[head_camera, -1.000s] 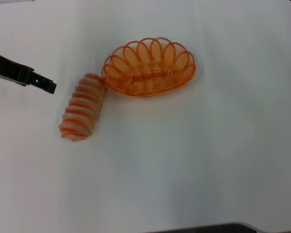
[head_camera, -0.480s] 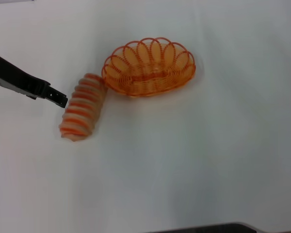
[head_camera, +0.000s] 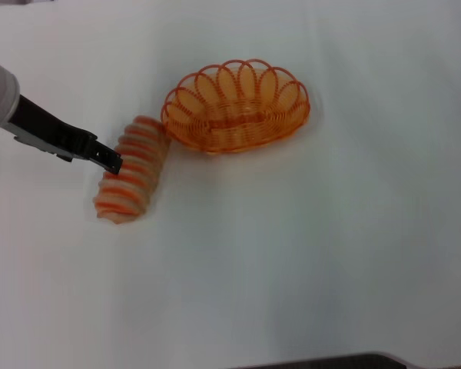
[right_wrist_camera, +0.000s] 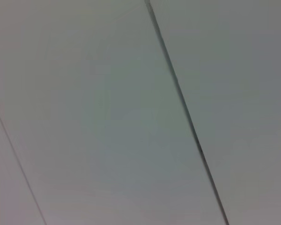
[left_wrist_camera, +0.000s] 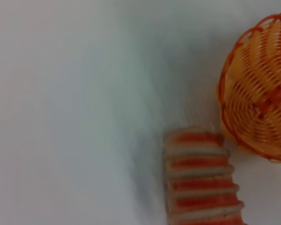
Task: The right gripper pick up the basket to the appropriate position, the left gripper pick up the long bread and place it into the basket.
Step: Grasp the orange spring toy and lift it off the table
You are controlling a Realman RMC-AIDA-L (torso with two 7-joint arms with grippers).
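The white bench (head_camera: pixel 307 261) fills the head view, with wide bare surface to the right and toward the near edge. On it sits the basket (head_camera: pixel 237 106), upright, its scalloped rim open upward. The long bread (head_camera: pixel 132 171) lies just off the basket's left end, slanting toward the near-left, its far end touching or nearly touching the rim. The left gripper (head_camera: pixel 111 160) reaches in from the left edge on its black arm with the silver-white cuff, its tip at the bread's left flank about mid-length; whether the fingers are open or closed cannot be told, and whether they touch the loaf is unclear.

The left wrist view shows what the head view does not: the bread (left_wrist_camera: pixel 201 180) and basket (left_wrist_camera: pixel 260 103) close up, with a narrow strip of bench between them at one side. The right wrist view shows only pale flat panels crossed by dark seams; the right gripper appears nowhere.
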